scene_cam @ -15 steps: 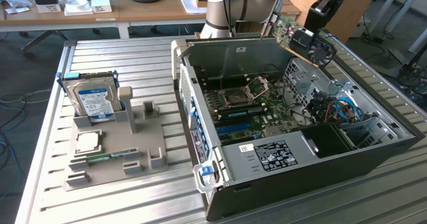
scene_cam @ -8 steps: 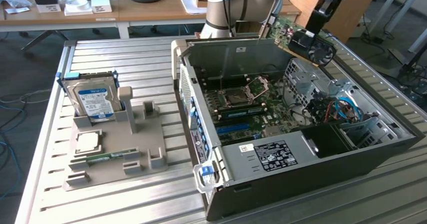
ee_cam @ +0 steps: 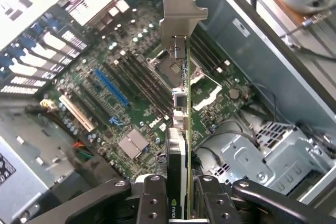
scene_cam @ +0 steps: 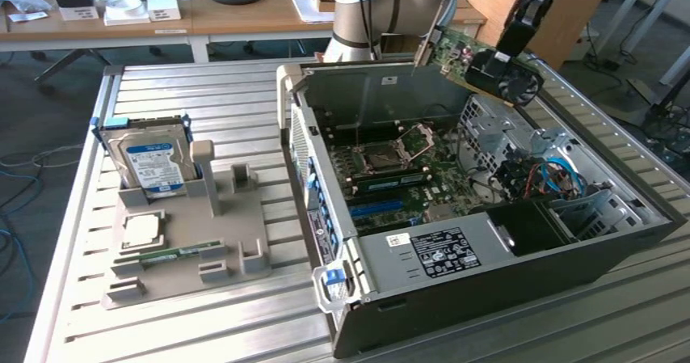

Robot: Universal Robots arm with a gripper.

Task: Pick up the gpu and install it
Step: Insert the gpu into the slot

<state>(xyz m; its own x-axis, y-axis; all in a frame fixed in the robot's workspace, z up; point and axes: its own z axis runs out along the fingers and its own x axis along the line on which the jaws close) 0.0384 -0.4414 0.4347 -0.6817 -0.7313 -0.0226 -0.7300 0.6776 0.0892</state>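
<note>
Above open case (scene_cam: 506,294), gpu (scene_cam: 461,54) seemingly clamped between jaws

Open computer case (scene_cam: 474,286) on slatted metal table (scene_cam: 194,88), motherboard (scene_cam: 393,181) inside, hard drive (scene_cam: 151,162) upright in grey holder (scene_cam: 232,234), memory stick (scene_cam: 173,255) lying on it

Held gpu (scene_cam: 458,52) over case (scene_cam: 485,274)

On table (scene_cam: 216,331): holder (scene_cam: 232,234) at the exterior view's left, case at its right, just beside. In holder: drive (scene_cam: 151,161) upright at far end, memory stick (scene_cam: 173,255) flat near front. In case: motherboard (scene_cam: 393,177) on bottom wall. Above case's far rim: gpu, tilted, clamped in gripper (ee_cam: 178,192), clear of motherboard. Behind table: desk (scene_cam: 161,23).
</note>
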